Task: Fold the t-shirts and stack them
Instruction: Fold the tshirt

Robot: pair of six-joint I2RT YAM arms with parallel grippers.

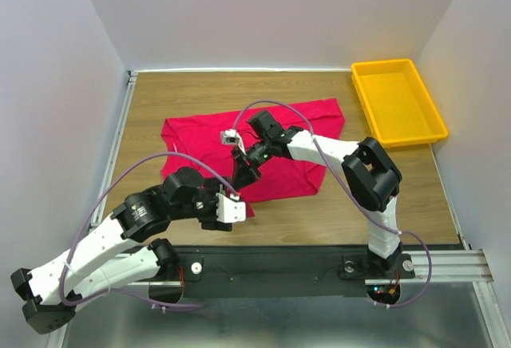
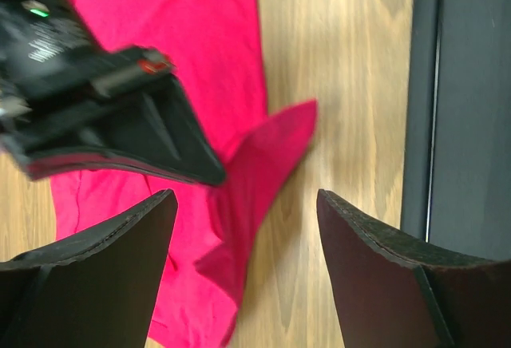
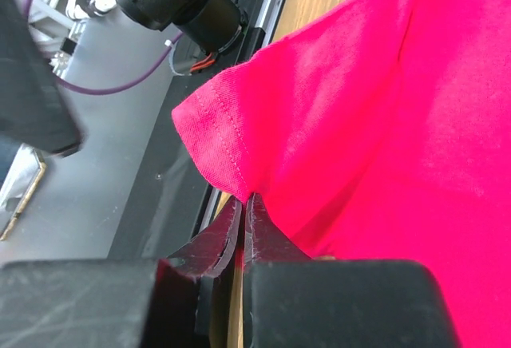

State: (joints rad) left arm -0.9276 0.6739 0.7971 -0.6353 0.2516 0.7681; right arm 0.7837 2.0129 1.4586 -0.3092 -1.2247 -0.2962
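Right gripper (image 3: 243, 208): jaws fully closed, pinching the t-shirt (image 3: 383, 124) at its stitched hem. In the right wrist view the hemmed edge (image 3: 214, 128) folds up and out from just above the fingertips. No gap shows between the fingers, only cloth at the tips.

Left gripper (image 2: 246, 196): jaws wide apart, nothing between them, neither pad touching anything I can see. Both fingers (image 2: 104, 268) frame a pointed flap of the red cloth (image 2: 267, 152) lying on the wood. That flap points toward the dark rail (image 2: 423, 124) at the bench's near edge.

The left wrist view also catches the right gripper (image 2: 120, 124) as a black body at upper left. It is low over the shirt, its tip just beside the base of the flap.

Top view:
- The t-shirt (image 1: 196, 136) is spread mid-bench (image 1: 160, 92), mostly flat. Its far edge runs roughly parallel to the back wall, and its near-left part narrows to a point near the arms.
- The right gripper (image 1: 242, 177) reaches in from the right, across the shirt, and comes down on its near-centre part.
- The left gripper (image 1: 234, 208) sits just beside it, on the near side, over the shirt's near tip.
- The two grippers are close together. I can't tell from any view whether they touch.
- The yellow tray (image 1: 383, 62) is in the far right corner of the bench, near the shirt's far right corner but apart from it.

The white neck label isn't discernible in any view.
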